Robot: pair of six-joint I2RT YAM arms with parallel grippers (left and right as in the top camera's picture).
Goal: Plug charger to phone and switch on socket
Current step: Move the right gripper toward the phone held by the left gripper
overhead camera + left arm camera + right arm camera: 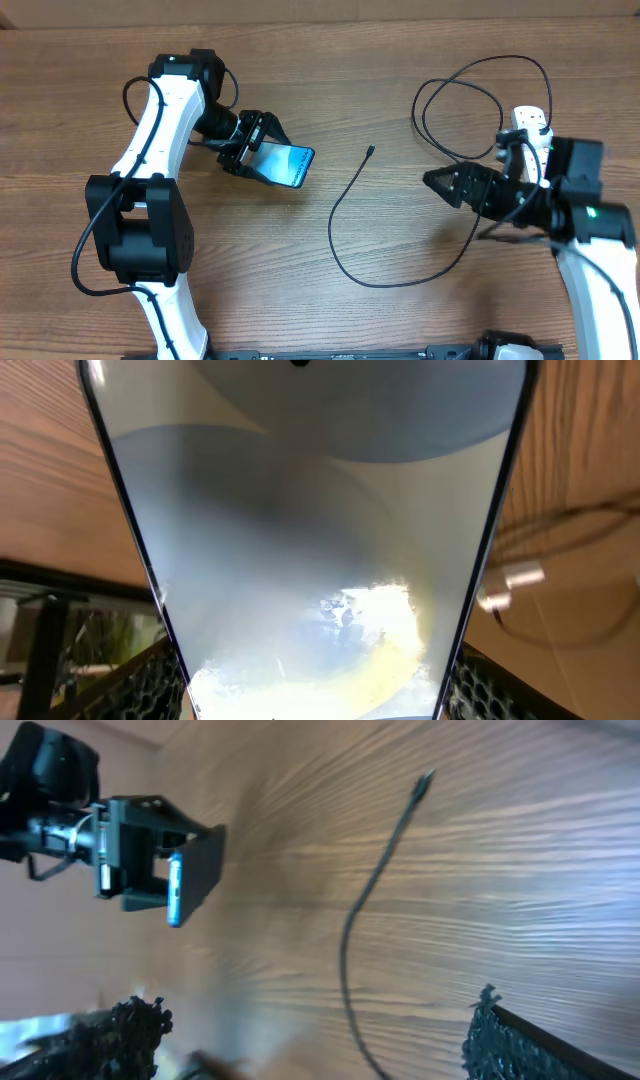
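Note:
My left gripper (254, 151) is shut on the phone (288, 165) and holds it tilted above the table at the left. In the left wrist view the phone's pale screen (310, 540) fills the frame between my two mesh fingers (150, 682). The charger (335, 225) lies on the table as a thin black cable, its connector tip (371, 151) free and pointing up-right. My right gripper (437, 184) stands open at the right, aimed left, empty. In the right wrist view the cable (350, 945) runs between my fingertips (498, 1032), and the phone (196, 870) shows beyond. The socket (528, 122) is partly hidden behind my right arm.
The charger's cable makes large loops (480, 85) at the back right, near the socket. Bare wooden table (400, 320) lies between the two arms. The left arm's base (224, 353) stands at the left front.

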